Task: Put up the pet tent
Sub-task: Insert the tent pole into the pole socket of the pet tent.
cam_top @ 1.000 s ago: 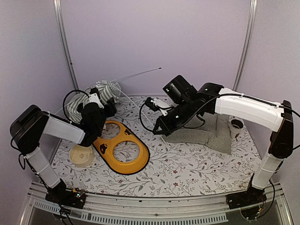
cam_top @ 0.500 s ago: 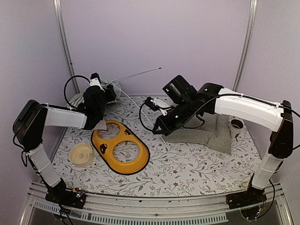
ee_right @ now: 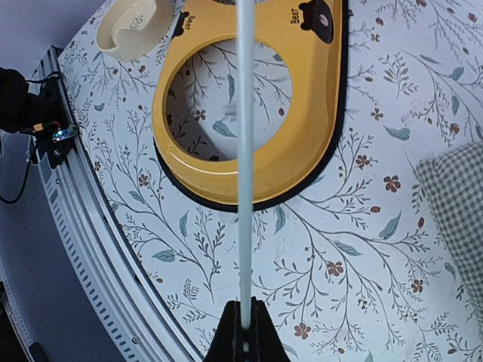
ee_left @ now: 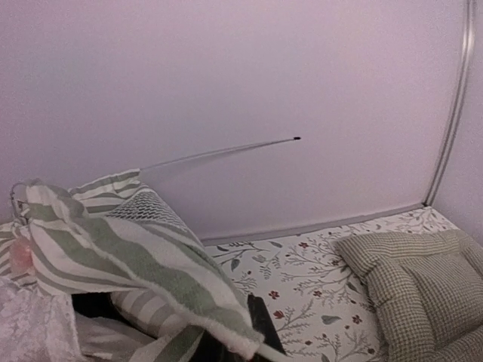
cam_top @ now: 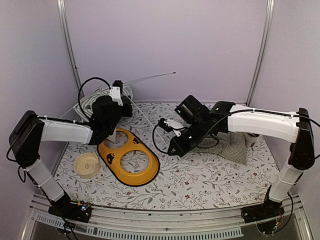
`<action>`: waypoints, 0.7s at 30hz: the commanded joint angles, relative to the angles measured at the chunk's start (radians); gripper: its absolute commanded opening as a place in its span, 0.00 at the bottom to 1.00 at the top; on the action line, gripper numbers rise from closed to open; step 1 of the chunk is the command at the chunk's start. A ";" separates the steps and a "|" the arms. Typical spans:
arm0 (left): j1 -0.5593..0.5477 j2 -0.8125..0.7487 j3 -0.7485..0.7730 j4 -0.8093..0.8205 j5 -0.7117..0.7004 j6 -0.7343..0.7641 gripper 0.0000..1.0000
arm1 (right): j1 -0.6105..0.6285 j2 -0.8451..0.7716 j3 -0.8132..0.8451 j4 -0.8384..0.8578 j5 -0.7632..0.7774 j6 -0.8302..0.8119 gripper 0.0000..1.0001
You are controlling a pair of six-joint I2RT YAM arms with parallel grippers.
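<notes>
Nearest to us, the beige bowl (ee_right: 136,30) sits near-left on the floral table mat (ee_right: 362,249), just beside the yellow two-hole feeder tray (ee_right: 317,105). Only the right wrist view shows that grip properly. The right gripper (ee_right: 244,309) has its fingers pressed together on a white pole (ee_right: 243,151), pinching it, and in that view the pole runs away from the fingers across the tray. From the top camera the same pole is just a thin line slanting off to the far left, and we can't make out the fingertips there at all.

The green-checked cushion (cam_top: 230,147) lies right of centre, partly under the right arm.

Further back on the left, the left gripper (cam_top: 121,95) is up at the pet tent (ee_left: 128,256), a crumpled striped heap in the far-left corner. From above, the arm and a cable loop hide most of it. The left wrist view gives us the stripes up close, with a fold draped over the closed fingers, which look clamped on the fabric. A second thin pole (ee_left: 226,151) pokes out of the heap toward the right, in front of the back wall.
</notes>
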 commanded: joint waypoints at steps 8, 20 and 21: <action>-0.327 -0.136 -0.108 0.010 0.219 0.131 0.00 | 0.004 -0.179 -0.342 0.245 0.010 0.113 0.00; -0.413 -0.072 0.018 -0.041 0.395 0.134 0.00 | 0.004 -0.308 -0.361 0.344 0.087 0.137 0.00; -0.405 -0.072 0.029 -0.046 0.429 0.122 0.00 | 0.003 -0.313 -0.346 0.346 0.093 0.135 0.00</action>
